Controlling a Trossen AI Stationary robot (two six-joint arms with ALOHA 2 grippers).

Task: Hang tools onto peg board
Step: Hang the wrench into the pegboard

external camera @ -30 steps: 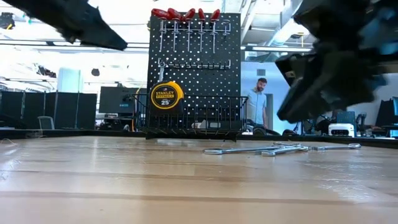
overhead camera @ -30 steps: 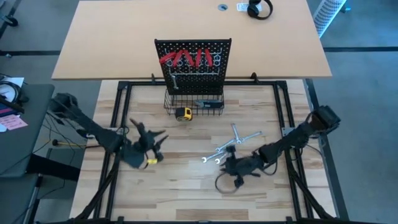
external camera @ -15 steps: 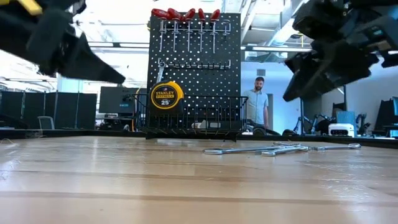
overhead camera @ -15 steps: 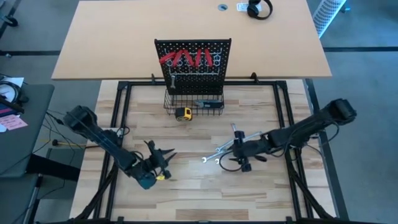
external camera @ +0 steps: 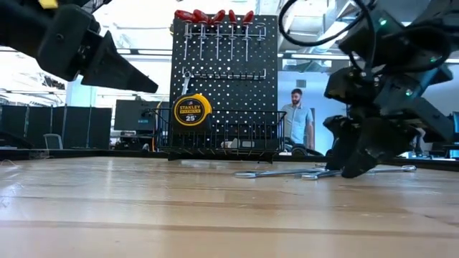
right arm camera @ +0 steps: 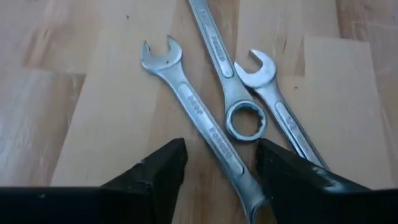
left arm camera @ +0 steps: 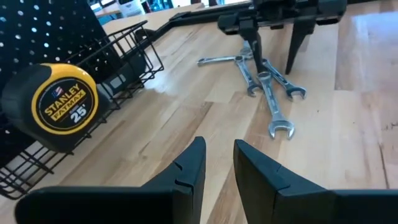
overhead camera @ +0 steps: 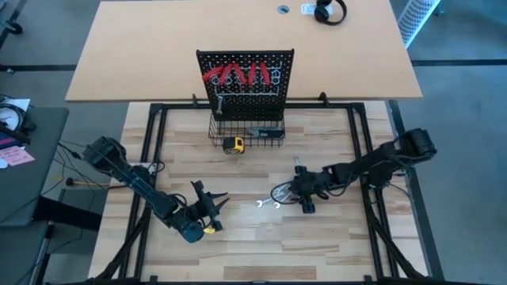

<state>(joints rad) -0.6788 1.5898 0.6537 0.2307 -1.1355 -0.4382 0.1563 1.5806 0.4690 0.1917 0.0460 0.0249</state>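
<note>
Your right gripper hangs low over the wrenches on the desk, its fingers spread apart with one wrench shaft lying between them, nothing grasped. Your left gripper hovers off the desk, fingers nearly together and empty. Well beyond those fingers stands the peg board, screwdrivers on its hooks, a tape measure against its basket.

Robotics lab, monitors, workstations behind
</note>
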